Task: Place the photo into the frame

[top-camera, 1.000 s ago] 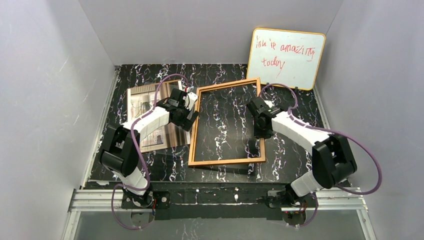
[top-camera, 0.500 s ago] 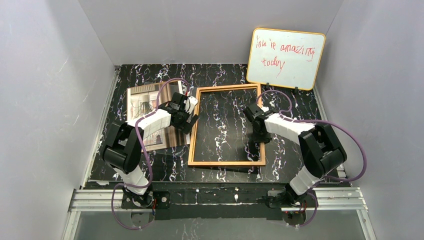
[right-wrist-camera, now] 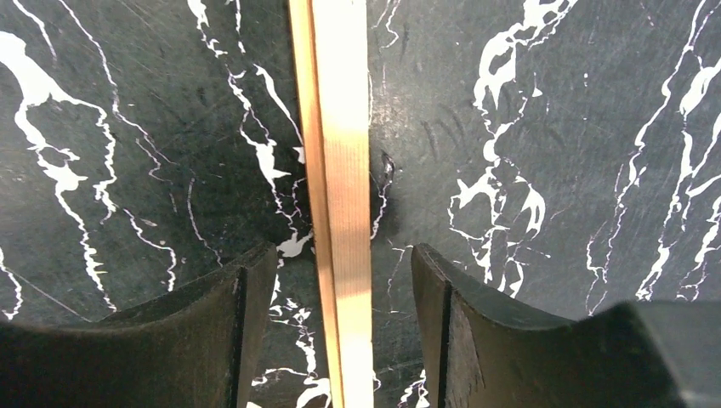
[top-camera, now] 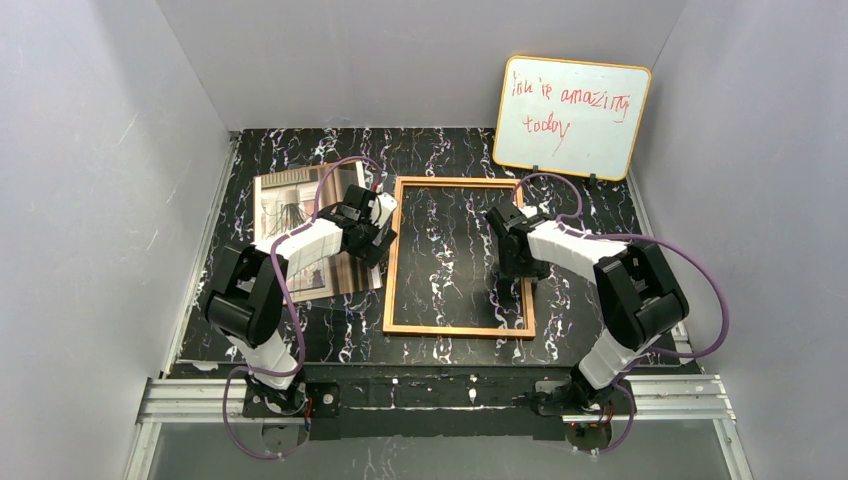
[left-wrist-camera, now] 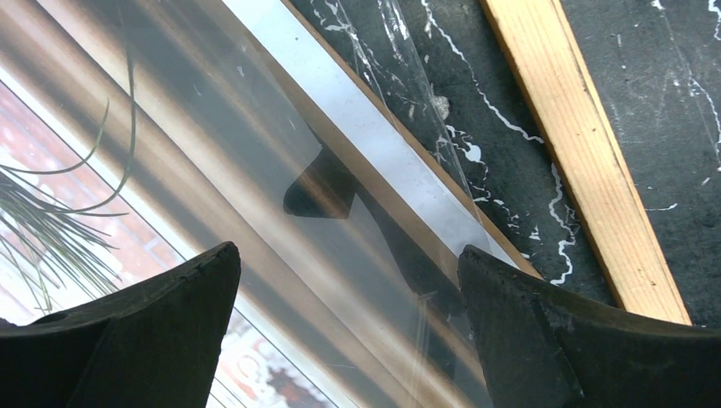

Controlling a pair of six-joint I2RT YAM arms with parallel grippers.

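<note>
Right gripper [right-wrist-camera: 340,259] is straddling the right rail of the frame [top-camera: 455,330]. Its two fingers are standing apart, with the pale wooden strip running between them toward 12 o'clock and a sliver of dark surface showing on either side, so it is not pinching the wood. The frame is lying flat in the middle of the black marbled table [top-camera: 440,150], its long sides running from 6 to 12 o'clock and the marble pattern showing inside it. Left gripper [left-wrist-camera: 349,255] is hanging over the right edge of the photo [top-camera: 285,205] with its fingers spread wide, gripping nothing. The photo is lying flat on the table at 9 o'clock from the frame, just beside its left rail and partly covered by the left arm [top-camera: 300,240]. At 1 o'clock from the frame, a yellow-edged whiteboard [top-camera: 570,118] with red writing is leaning against the back wall.
</note>
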